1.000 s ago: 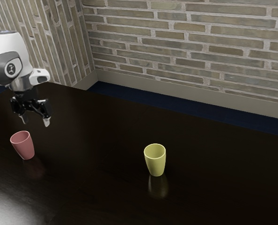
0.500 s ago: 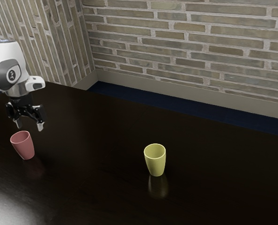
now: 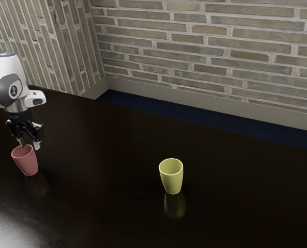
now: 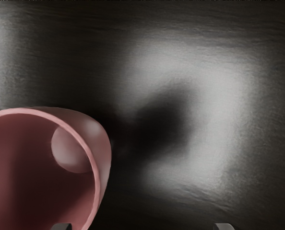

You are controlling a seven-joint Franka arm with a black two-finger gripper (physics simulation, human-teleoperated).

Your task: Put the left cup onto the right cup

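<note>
The black end effector (image 3: 27, 144) hangs open just above the small pink plastic cup (image 3: 25, 162). The cup stands upright on the dark glossy surface (image 3: 107, 170), and one side of its rim seems to sit between the fingers. The yellow-green plastic cup (image 3: 171, 176) stands well apart, toward the exterior view's right.

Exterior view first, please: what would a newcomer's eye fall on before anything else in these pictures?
Two cups stand apart on the dark glossy table: a pink cup at the exterior view's left and a yellow-green cup near the middle. The tool hangs open right over the pink cup's rim, with a brick wall behind.
</note>
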